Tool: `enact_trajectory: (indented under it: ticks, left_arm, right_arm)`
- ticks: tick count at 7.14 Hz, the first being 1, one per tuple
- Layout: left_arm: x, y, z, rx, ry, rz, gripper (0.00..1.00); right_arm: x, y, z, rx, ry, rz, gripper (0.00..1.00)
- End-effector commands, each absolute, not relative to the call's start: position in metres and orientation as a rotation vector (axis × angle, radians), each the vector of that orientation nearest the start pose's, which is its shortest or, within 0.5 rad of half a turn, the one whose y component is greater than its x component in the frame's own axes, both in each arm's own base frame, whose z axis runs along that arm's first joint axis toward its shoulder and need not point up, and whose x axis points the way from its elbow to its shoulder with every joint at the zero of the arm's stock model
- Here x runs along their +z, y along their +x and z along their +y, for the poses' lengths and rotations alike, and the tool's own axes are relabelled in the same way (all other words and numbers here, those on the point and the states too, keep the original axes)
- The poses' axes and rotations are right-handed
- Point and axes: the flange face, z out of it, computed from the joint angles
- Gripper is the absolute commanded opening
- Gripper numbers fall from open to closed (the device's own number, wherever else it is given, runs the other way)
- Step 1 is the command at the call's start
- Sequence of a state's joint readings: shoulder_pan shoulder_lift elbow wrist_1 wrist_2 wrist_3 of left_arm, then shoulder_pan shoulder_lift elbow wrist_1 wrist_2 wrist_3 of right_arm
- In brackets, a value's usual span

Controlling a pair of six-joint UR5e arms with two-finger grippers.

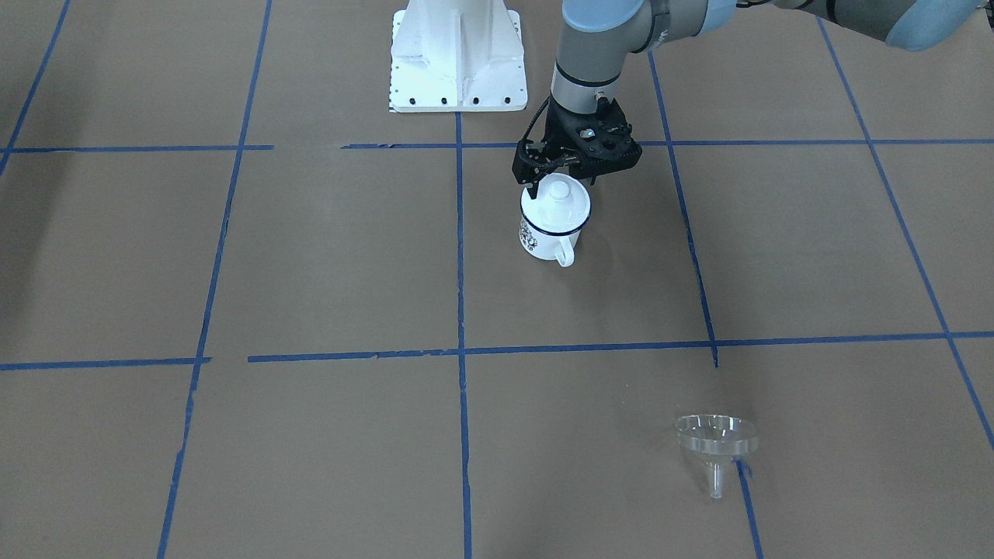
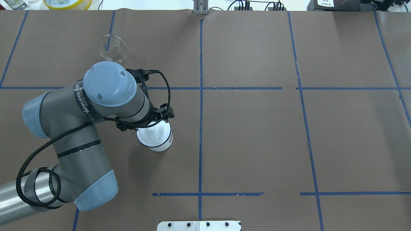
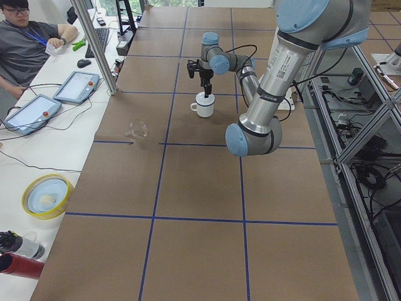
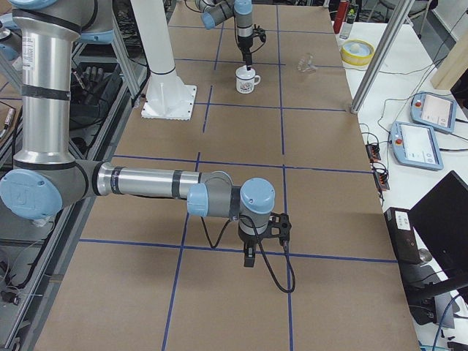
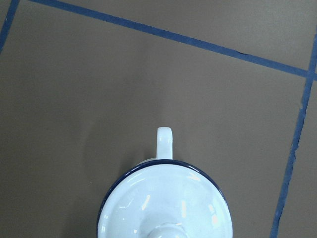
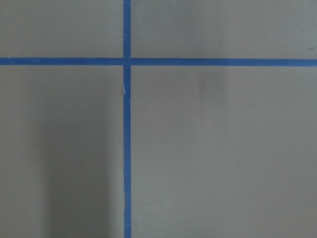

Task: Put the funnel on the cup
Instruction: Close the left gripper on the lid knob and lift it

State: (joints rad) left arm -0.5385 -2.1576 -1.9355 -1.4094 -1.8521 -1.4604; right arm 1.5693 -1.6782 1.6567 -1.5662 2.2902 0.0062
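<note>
Left gripper (image 1: 556,180) is hovering at round white knobbed lid (image 1: 562,205) on white blue-rimmed enamel mug (image 1: 543,237); it is open. Clear funnel (image 1: 716,435) is lying well apart.

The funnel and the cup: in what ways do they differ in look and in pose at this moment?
The funnel is clear and colourless; the cup is white with a dark blue rim. The funnel lies tilted; the cup stands upright. The funnel's bowl is uncovered; the cup carries a white lid. The funnel lies alone; the cup is under the left pincer. Both rest on the brown table.
</note>
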Motion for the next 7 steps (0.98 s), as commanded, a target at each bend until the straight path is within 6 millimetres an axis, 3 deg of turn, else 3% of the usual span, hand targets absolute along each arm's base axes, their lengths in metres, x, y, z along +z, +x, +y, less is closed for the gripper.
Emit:
enact_trajectory:
  ticks: [1, 4, 6, 7]
  left_arm:
    - [0.1988, 0.4662, -0.4023, -0.296, 0.000, 0.818, 0.96]
    - [0.2011, 0.4673, -0.4033, -0.292, 0.004, 0.815, 0.94]
    - [0.2006, 0.4662, -0.4039, -0.292, 0.007, 0.815, 0.79]
    - [0.1998, 0.4650, -0.4030, -0.291, 0.007, 0.819, 0.79]
  right_arm:
    - [0.6701, 0.0670, -0.4451, 0.010, -0.019, -0.719, 1.00]
    - [0.6701, 0.0670, -0.4451, 0.010, -0.019, -0.719, 1.00]
    - [0.6701, 0.0670, -0.4451, 0.010, -0.019, -0.719, 1.00]
    - [0.6701, 0.0670, -0.4451, 0.010, -0.019, -0.719, 1.00]
